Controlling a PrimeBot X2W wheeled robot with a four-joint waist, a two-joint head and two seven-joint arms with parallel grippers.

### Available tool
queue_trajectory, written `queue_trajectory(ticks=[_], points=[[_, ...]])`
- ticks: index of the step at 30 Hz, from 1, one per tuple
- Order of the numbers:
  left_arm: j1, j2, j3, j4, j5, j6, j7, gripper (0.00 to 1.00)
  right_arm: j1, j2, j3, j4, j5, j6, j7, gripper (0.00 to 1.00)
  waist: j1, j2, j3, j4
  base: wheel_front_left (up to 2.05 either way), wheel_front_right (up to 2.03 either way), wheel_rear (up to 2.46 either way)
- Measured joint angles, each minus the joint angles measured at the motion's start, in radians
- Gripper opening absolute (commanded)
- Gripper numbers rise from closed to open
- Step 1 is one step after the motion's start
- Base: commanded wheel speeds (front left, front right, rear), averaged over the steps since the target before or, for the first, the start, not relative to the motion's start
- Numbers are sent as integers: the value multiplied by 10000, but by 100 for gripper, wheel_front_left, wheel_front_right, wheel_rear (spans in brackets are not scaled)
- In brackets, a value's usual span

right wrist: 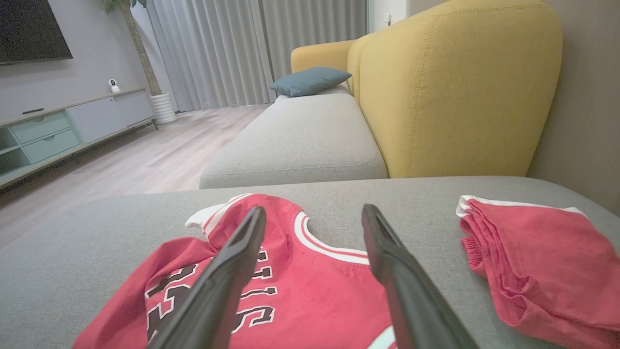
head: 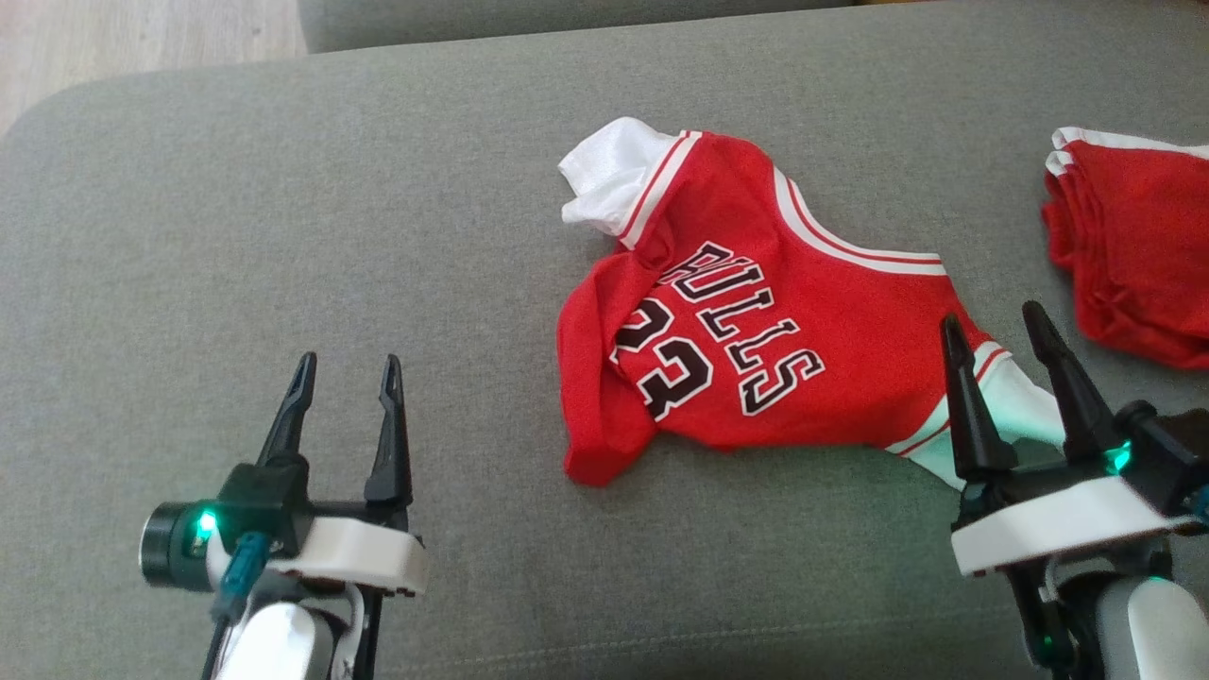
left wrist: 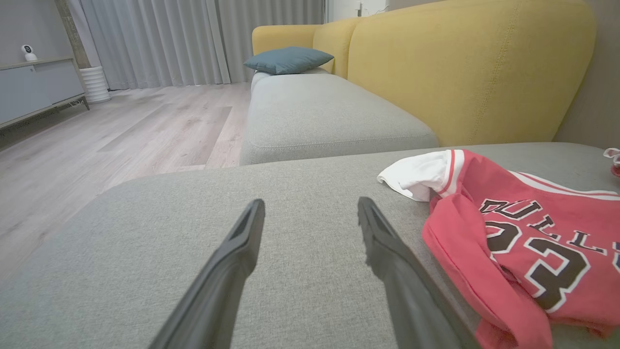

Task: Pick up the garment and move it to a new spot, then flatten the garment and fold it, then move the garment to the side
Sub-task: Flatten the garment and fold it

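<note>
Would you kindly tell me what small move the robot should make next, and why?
Probably move the left end effector toward the bunched left edge of the jersey to start flattening it. It lies rumpled on the grey cushion, both end effectors stand open and empty, the right end effector at its other end.

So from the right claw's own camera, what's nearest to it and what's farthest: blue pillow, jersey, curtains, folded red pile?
From the right gripper:
1. Jersey, right beneath it.
2. Folded red pile, off to its right.
3. Blue pillow, on the far sofa seat.
4. Curtains, at the back of the room.
</note>
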Motion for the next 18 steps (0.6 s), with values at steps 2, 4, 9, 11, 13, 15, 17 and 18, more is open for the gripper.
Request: queue_trajectory(ticks=[2, 4, 9, 11, 13, 15, 17, 18], points=[[-4, 0, -6, -36, -2, 8, 12, 100, 83, 2, -2, 6, 0, 0, 2, 100, 0, 0, -1, 35, 0, 0, 0], [-4, 2, -6, -46, -2, 8, 44, 100, 92, 4, 0, 29, 0, 0, 2, 100, 0, 0, 2, 47, 0, 0, 0], [-4, 8, -42, -50, -2, 10, 44, 100, 86, 8, 0, 54, 0, 0, 2, 100, 0, 0, -6, 67, 0, 0, 0], [-4, 10, -73, -58, -4, 12, 44, 100, 86, 8, -2, 58, 0, 0, 2, 100, 0, 0, -11, 69, 0, 0, 0], [-4, 10, -190, -109, -38, -23, 52, 100, 86, 8, -2, 58, 2, 0, 4, 100, 0, 0, -10, 70, 0, 0, 0], [-19, -38, -635, -123, -232, -445, 362, 100, 85, 10, -2, 61, 23, 0, 6, 100, 0, 0, 30, 63, 0, 0, 0], [-54, -140, -1108, -75, -280, -819, 660, 100, 84, 10, 2, 61, 56, 0, 10, 100, 0, 0, 115, 46, 0, 0, 0], [-77, -234, -1354, 25, -301, -1009, 832, 100, 78, 10, 12, 71, 84, 0, 19, 100, 0, 0, 164, 30, 0, 0, 0]])
